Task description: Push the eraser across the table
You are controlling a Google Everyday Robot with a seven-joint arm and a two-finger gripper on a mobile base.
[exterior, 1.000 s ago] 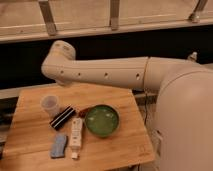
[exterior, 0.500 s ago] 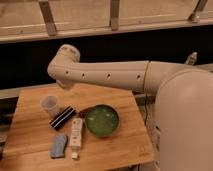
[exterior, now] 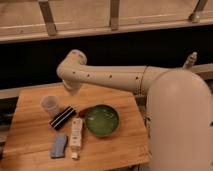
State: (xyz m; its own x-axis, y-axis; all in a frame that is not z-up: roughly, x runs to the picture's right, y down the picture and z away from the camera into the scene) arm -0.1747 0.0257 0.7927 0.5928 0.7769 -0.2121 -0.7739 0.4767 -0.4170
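On my feed: warm, dim light. Tan surface [exterior: 80, 10] up top, crossed by three grey slanted posts [exterior: 48, 17]. Pale horizontal rail [exterior: 100, 31] runs beneath them, black band [exterior: 30, 60] below that, lower pale ledge [exterior: 10, 93] at left. I see gripper [exterior: 71, 86] low before black band, at far edge of table [exterior: 30, 135].

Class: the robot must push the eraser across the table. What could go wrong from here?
1. The eraser lies close between the cup and the white stick; a push could shove either one or tip the cup.
2. The gripper sits under the arm's bend near the table's far edge; coming down to the eraser, it may clip the cup.
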